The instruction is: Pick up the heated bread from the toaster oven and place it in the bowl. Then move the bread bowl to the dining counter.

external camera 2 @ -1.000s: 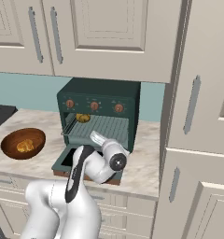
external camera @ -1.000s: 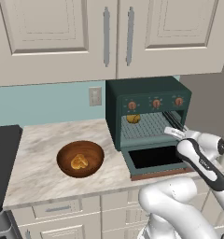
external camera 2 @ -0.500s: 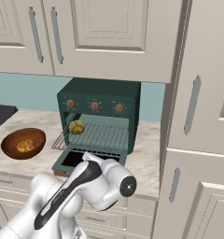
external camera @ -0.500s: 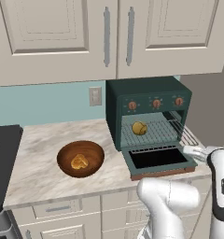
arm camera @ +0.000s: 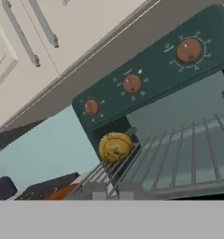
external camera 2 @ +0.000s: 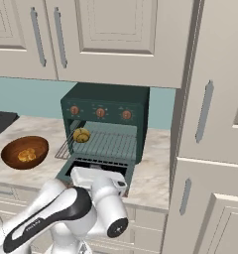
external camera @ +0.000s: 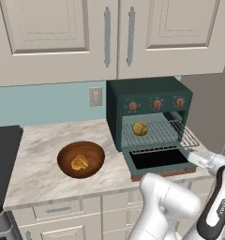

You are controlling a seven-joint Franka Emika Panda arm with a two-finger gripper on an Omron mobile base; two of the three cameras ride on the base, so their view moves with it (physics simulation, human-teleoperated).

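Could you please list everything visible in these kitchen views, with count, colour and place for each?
toaster oven: one, dark green with three copper-orange knobs, on the worktop, door dropped open
wire rack: one, grey, pulled partly out of the oven
heated bread: one, yellowish-olive, on the rack's left part
bowl: one, glossy brown, on the worktop left of the oven
knotted bread piece: one, golden-orange, inside the bowl
worktop: one, beige marble, over cream cabinets
wall cabinets: cream, with grey bar handles, above the oven
wall outlet: one, pale, on the teal wall
stove: one, black, at the left edge
gripper: one, open just in front of the wire rack, at the oven's right front
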